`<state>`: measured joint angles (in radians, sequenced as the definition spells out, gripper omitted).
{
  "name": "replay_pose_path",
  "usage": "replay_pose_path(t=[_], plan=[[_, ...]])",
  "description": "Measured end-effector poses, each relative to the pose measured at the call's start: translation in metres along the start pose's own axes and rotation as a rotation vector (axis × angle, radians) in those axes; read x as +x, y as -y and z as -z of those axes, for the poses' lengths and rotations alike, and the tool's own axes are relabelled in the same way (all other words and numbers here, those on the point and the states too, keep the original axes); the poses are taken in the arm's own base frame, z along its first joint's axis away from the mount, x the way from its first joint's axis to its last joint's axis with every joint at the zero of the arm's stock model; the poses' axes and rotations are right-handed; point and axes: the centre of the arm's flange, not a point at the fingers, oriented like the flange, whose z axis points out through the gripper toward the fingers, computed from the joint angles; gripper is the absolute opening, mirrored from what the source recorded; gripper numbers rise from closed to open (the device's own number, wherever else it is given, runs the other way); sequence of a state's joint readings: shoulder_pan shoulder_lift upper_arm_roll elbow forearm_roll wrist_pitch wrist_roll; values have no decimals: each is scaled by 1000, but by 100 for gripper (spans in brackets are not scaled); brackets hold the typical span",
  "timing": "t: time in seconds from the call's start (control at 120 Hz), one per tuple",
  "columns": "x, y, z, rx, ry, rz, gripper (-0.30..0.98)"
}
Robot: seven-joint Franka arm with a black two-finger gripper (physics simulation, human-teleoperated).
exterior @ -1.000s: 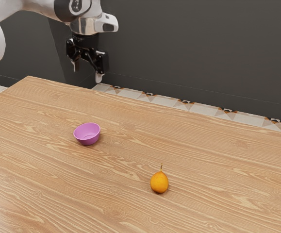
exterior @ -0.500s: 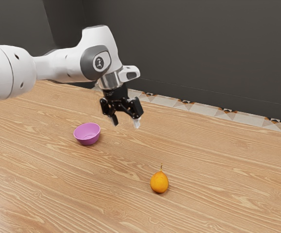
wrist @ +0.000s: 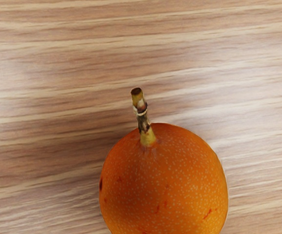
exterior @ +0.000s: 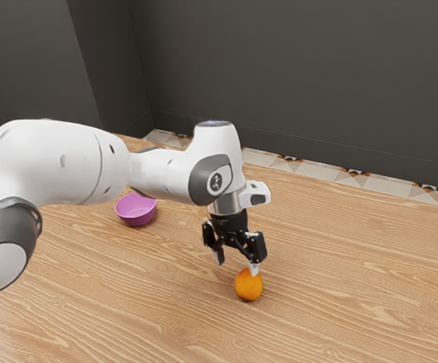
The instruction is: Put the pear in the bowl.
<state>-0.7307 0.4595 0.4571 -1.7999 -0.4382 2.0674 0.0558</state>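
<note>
The pear (exterior: 248,286) is on the table (exterior: 340,302), just below and right of centre in the exterior view, and the bowl (exterior: 135,216) sits well apart from it, left of centre, with the arm (exterior: 60,162) reaching across the frame close above its rim. The gripper (exterior: 236,265) hangs at the pear's upper left in that view, its fingers (exterior: 254,268) spread well apart with nothing held between them; one tip overlaps the top of the fruit there, though whether it touches I cannot tell. The step in hand looks to be lining up for the grasp, with the carrying and the release both to come. The pear should be light and fairly firm, with a smooth, rounded skin that could slip or roll if only one finger meets it. Best to take it by the body at its widest part, a pad on each side, rather than by the stem (wrist: 143,122) – that is thin and knobbly, and would likely bend or snap. The hand probably needs to shift a little toward the exterior view's right, so the fruit lies centred between the pads, then go lower and close gently – enough to hold, not so hard as to bruise it.
</note>
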Motion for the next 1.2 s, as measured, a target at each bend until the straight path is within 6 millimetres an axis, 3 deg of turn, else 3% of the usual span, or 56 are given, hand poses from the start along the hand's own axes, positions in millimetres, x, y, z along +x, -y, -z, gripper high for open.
replay_pose_path(t=[0.217, 0.417, 0.55, 0.833, 1.2], plan=[[10, 1, -35, 8, -11, 0, 67], [27, -3, -40, 11, -57, -13, 66], [24, -11, -46, 9, -53, -25, 63], [23, -5, -50, 12, -46, -18, 50], [17, -5, -52, 2, 17, -12, 46]])
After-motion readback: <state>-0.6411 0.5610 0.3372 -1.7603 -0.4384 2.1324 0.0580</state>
